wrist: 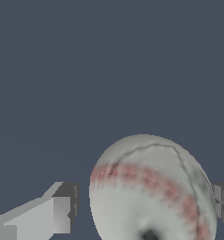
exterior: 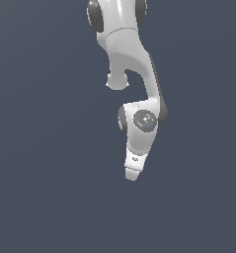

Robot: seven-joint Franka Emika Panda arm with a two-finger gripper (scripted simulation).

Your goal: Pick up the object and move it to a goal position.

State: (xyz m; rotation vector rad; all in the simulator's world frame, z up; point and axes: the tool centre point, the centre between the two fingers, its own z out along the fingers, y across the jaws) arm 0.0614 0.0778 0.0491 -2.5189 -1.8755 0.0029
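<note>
In the wrist view the object [wrist: 151,187], an off-white ball with a band of red stitches, fills the space between my two fingers. My gripper [wrist: 144,208] is open around it. One finger [wrist: 62,213] stands a small gap away from the ball, and the other finger [wrist: 223,204] sits right at the ball's edge. In the exterior view only the arm and the back of the hand [exterior: 133,165] show, pointing down. The ball and the fingertips are hidden there behind the hand.
A plain dark blue-grey surface [exterior: 45,197] lies all around the arm in both views. No other objects, containers or edges show.
</note>
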